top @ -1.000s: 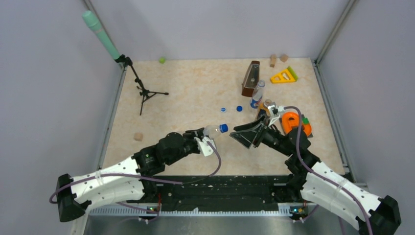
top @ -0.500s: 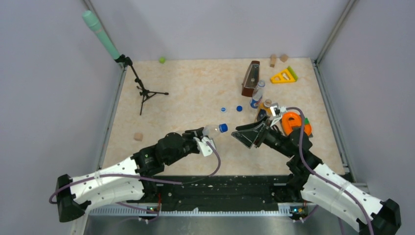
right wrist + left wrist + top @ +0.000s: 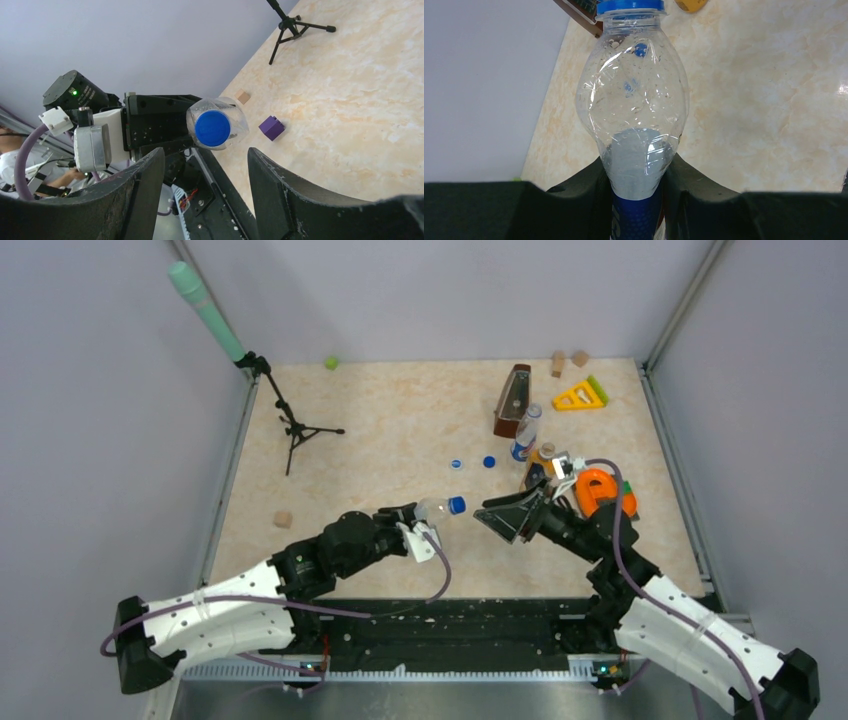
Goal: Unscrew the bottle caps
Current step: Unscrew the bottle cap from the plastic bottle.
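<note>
Gripping a clear bottle [image 3: 433, 508] in the left claw [image 3: 420, 517], clamped tight on its lower, blue-labelled part. Holding it level above the table [image 3: 380, 440], midway between the left and right edges and nearer the near edge than the far one. Keeping its dark blue cap [image 3: 456, 504] on and turned toward the right edge.

Facing that cap with the right claw [image 3: 490, 523], spread wide and gripping nothing, just beside the cap but apart from it. In the right wrist view, looking at the cap [image 3: 212, 128] end-on, just ahead of the two fingers [image 3: 135, 190] and in line with the gap between them.

Toward the far edge, loose on the table: a pale cap [image 3: 456, 464] and a loose blue cap [image 3: 489, 462], near each other, not touching, well apart from both claws.

Crowded toward the right edge, behind the right claw, with an orange toy [image 3: 597, 490] and a second bottle [image 3: 524, 435].

Toward the left edge: a tripod [image 3: 295, 430] and a wood block [image 3: 284, 519], both apart from the left arm.

Beyond the bottle in the right wrist view: a purple cube [image 3: 272, 127] on the table.
</note>
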Motion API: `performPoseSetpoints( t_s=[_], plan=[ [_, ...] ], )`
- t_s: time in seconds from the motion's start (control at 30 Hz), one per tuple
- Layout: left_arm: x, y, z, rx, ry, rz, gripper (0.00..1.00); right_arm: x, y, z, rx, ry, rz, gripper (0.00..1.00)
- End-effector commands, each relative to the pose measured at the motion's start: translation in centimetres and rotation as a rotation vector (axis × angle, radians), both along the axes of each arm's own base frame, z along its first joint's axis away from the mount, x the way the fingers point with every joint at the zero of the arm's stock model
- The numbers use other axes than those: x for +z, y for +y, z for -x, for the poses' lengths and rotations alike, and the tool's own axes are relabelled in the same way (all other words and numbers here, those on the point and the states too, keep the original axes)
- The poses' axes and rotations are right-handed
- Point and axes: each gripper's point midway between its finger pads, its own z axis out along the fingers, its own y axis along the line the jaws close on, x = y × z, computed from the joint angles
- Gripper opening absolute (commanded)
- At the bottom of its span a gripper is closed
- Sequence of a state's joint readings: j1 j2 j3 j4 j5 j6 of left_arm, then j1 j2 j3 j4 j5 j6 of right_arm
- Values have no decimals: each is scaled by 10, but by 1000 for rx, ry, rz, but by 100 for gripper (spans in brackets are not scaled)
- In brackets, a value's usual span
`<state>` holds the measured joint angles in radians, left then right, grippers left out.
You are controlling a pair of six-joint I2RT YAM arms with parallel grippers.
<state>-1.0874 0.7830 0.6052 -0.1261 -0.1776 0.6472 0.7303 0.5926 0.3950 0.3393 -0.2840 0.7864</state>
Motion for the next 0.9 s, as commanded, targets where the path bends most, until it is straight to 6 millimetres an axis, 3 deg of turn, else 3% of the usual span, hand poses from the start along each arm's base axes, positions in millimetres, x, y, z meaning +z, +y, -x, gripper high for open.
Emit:
performPoseSetpoints(
  t_s=[0.0, 0.27, 0.53, 0.87],
  plan=[
    [11, -4, -2, -8, -47, 34, 0, 23, 7, 1, 29, -6, -32, 61],
    [0, -8, -2, -24, -62, -9, 0, 16, 21, -5, 70, 38, -47, 57],
    [2, -10, -2, -34, -73, -12, 0, 7, 30, -8, 98, 58, -32, 54],
    [3, -10, 1, -45, -66, -7, 0, -1, 37, -13, 108, 69, -19, 31]
  ],
)
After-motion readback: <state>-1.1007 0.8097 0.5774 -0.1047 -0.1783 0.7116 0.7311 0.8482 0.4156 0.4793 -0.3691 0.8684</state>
